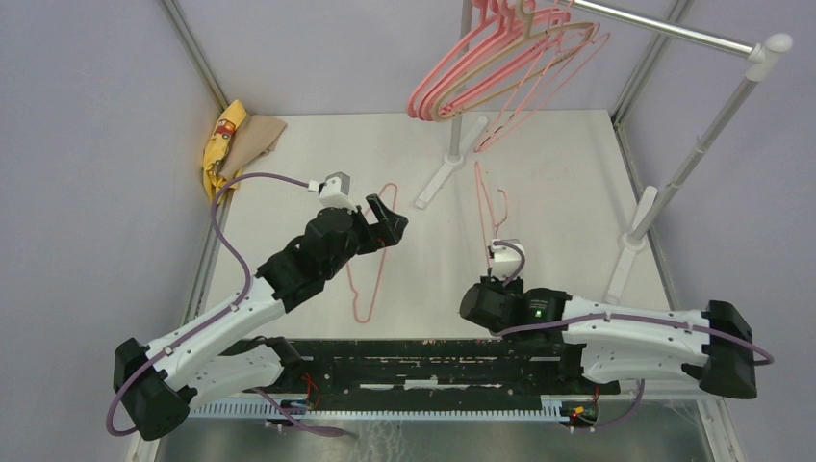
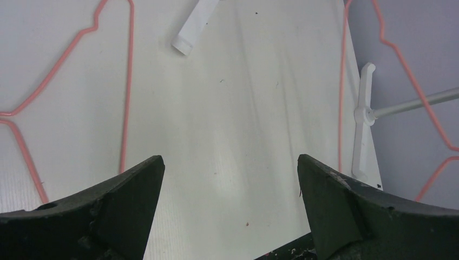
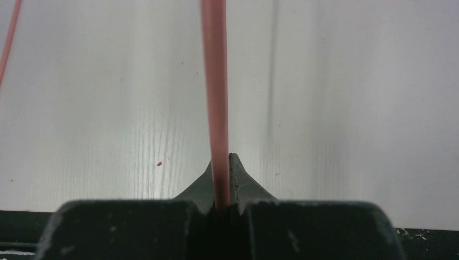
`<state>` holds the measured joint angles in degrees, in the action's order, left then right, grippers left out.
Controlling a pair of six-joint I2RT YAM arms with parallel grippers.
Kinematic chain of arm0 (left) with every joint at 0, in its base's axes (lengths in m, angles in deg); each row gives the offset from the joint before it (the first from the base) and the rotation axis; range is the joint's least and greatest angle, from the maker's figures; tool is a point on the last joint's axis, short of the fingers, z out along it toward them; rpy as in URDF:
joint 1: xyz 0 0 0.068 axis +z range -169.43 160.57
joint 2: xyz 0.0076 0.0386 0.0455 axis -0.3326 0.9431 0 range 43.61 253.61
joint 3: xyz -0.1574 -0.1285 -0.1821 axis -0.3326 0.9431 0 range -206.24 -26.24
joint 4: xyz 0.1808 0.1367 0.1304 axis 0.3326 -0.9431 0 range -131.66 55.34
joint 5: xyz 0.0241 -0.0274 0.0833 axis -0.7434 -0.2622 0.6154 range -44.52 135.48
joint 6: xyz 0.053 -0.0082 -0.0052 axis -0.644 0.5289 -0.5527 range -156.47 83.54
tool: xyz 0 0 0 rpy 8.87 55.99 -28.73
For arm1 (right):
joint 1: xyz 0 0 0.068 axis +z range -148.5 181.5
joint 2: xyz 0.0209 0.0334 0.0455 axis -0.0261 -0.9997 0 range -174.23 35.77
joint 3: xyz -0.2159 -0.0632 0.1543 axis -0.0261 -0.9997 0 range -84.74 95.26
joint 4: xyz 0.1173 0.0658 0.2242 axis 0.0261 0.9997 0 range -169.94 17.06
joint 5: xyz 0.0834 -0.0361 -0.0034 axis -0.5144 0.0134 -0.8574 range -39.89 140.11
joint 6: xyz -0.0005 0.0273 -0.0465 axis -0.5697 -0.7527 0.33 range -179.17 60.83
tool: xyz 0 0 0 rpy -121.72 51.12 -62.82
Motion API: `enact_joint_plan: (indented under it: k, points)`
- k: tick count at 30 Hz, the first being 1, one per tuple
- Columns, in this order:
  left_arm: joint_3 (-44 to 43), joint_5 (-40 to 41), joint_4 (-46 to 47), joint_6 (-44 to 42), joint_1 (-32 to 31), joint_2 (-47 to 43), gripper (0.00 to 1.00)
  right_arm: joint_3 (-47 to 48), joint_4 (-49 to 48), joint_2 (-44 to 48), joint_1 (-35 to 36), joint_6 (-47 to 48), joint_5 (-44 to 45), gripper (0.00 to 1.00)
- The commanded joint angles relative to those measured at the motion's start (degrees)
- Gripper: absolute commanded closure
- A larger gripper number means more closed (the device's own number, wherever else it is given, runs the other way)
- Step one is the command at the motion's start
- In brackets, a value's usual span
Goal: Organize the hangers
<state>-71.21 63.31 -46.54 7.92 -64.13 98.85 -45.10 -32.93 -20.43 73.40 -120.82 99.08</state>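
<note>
Several pink and beige hangers (image 1: pixel 500 58) hang bunched on the silver rail at the back. One thin pink wire hanger is on the table and another is held up in the air. One wire hanger (image 1: pixel 370 279) lies flat beside my left gripper (image 1: pixel 385 223), whose jaws stand wide open with nothing between them (image 2: pixel 230 179); that hanger (image 2: pixel 130 81) runs just left of the left finger. My right gripper (image 1: pixel 495 272) is shut on the other wire hanger (image 1: pixel 486 207). In the right wrist view its pink wire (image 3: pixel 215 81) runs straight out from the pinched fingertips (image 3: pixel 223 179).
The white-and-silver rail stand (image 1: pixel 674 34) has feet on the table at centre back (image 1: pixel 443 173) and at right (image 1: pixel 630 241). Yellow and tan cloths (image 1: pixel 231 144) lie at the back left corner. A metal frame edges the table.
</note>
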Motion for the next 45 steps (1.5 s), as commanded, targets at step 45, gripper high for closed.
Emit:
enact_joint_plan:
  k: [45]
  points:
    - [6.83,1.21,1.58,-3.67,0.06,-0.91,0.01,51.51,-9.77,-18.9,-65.84,41.88,-25.78,0.99]
